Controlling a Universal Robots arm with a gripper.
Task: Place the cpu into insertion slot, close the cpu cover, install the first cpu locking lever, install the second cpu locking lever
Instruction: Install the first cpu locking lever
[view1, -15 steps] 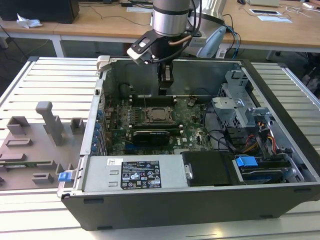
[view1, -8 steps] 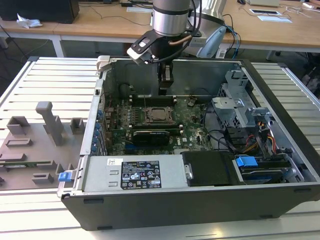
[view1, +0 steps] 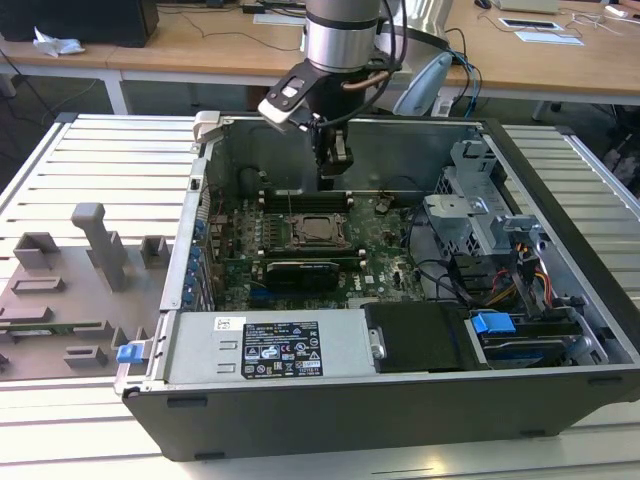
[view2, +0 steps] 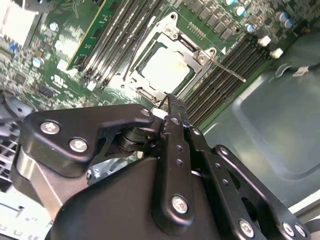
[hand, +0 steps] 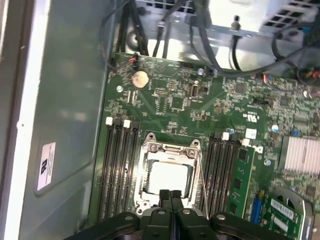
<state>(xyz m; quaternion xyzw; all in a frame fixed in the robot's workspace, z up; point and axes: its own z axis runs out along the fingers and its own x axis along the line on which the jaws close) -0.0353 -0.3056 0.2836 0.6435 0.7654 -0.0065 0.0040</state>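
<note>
The power supply label bears print too small to read

Item count: one open computer case on one slatted surface. The case holds one green motherboard, which carries one cpu under one cpu cover. There are two banks of memory slots, one coin battery and one finned heatsink. One arm carries one tool. In the exterior view there are two blue tabs and one labelled power supply.
</note>
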